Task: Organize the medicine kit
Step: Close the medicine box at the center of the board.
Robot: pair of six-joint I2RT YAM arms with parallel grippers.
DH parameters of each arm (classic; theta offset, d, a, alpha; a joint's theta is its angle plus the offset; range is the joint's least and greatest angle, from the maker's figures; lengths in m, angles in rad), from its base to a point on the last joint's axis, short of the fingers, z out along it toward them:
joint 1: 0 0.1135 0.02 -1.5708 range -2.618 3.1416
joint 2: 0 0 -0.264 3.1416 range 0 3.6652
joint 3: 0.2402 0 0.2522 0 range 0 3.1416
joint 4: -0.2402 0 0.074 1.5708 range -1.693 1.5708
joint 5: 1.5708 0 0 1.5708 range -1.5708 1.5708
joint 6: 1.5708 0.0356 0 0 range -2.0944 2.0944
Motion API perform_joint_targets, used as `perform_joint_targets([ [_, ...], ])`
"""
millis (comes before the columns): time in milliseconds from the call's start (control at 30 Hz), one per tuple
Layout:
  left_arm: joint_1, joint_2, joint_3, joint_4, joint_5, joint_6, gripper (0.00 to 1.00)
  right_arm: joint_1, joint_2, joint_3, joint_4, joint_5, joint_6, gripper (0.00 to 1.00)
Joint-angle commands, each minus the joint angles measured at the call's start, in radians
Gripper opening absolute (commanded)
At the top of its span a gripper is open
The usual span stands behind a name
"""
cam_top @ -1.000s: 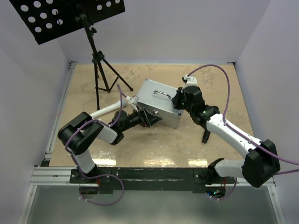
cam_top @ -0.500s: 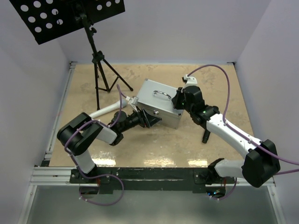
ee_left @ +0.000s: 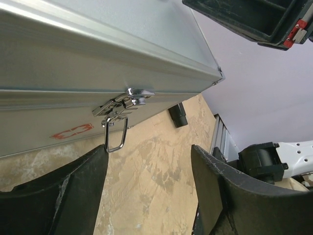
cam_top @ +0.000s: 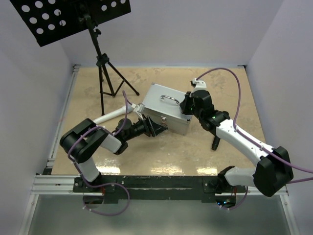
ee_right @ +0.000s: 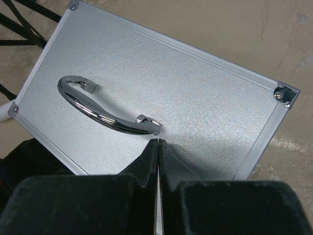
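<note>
Now, medicine kit [cam_top: 164, 105]: silver-grey case, lid down, lying about mid-table, turned so one corner points to 5 o'clock.
Handle [ee_right: 105, 110]: chromed bow standing up from the lid.
Latch [ee_left: 122, 103]: on the case's near side wall, its wire loop hanging down; a small red marking sits on the wall beside it.
Left gripper [ee_left: 149, 152]: at the case's 7 o'clock, facing the latch wall, jaws apart with nothing between them; one fingertip [ee_left: 100, 152] lies just below the wire loop.
Right gripper [ee_right: 158, 143]: at the case's 3 o'clock, above the lid, jaws pressed together and holding nothing; tips just beside the handle's nearer end, contact with the lid unclear.
Table [cam_top: 234, 93]: beige mottled top.
Tripod stand [cam_top: 105, 73]: black, at the case's 10 o'clock, apart from it.
Perforated panel [cam_top: 68, 17]: black, atop the stand, toward 11 o'clock.
</note>
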Motion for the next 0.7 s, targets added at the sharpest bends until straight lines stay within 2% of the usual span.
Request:
perform_joint_targets([
  [0,0.006,0.008,-0.014,0.629,-0.008,0.03,0.72,0.001,-0.031,-0.004,0.023,0.025,0.0,0.0],
  [367,0.014,0.047,0.024,0.629,-0.026,0.027,0.73,0.001,-0.031,-0.006,0.02,0.031,-0.003,0.0],
  [667,0.035,0.043,0.005,0.629,-0.043,0.073,0.82,0.001,-0.028,-0.013,0.026,0.032,-0.004,0.0],
])
